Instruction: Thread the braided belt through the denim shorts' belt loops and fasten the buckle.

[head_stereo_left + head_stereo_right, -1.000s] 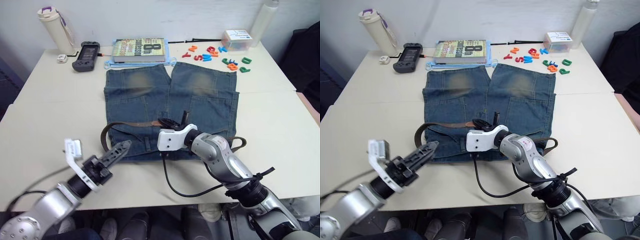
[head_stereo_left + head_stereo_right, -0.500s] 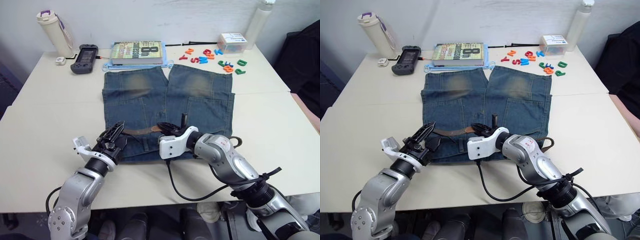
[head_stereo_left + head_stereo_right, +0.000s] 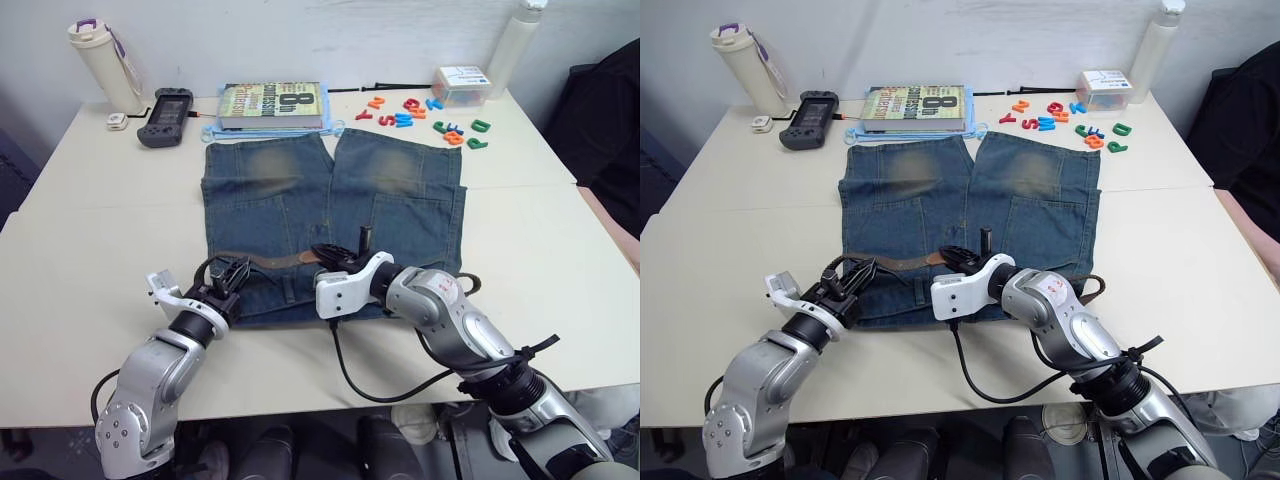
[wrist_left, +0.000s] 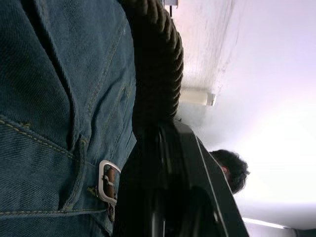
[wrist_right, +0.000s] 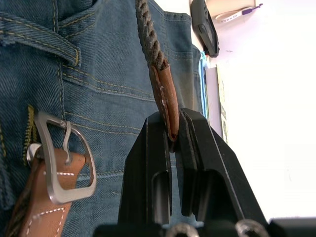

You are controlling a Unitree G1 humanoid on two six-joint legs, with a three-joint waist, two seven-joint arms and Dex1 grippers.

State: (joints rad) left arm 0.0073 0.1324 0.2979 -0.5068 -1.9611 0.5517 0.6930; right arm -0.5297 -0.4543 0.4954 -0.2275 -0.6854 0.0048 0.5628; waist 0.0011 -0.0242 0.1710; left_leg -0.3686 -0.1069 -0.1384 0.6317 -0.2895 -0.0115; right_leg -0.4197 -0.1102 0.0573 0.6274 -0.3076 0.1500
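Note:
The denim shorts (image 3: pixel 330 190) lie flat on the table, waistband toward me. The braided belt (image 3: pixel 272 262) runs along the waistband and bulges out in a loop at its left end. My left gripper (image 3: pixel 231 271) is shut on that braided loop (image 4: pixel 155 64) at the shorts' left edge. At the middle of the waistband my right gripper (image 3: pixel 330 255) is shut on the belt's tan leather tip (image 5: pixel 165 96). The silver buckle (image 5: pixel 64 163) lies on the denim right beside that tip. A belt loop (image 5: pixel 44 39) shows on the waistband.
At the table's far edge sit a book (image 3: pixel 270 103), a black controller (image 3: pixel 160 103), a white bottle (image 3: pixel 98 52), coloured letters (image 3: pixel 420 108), a small box (image 3: pixel 462 80) and a tall white bottle (image 3: pixel 520 40). A person's head (image 4: pixel 232 170) shows in the left wrist view.
My left arm came in from the table's near left to the belt's loop at the waistband's left end, and its fingers shut on the belt. The right gripper kept its hold.

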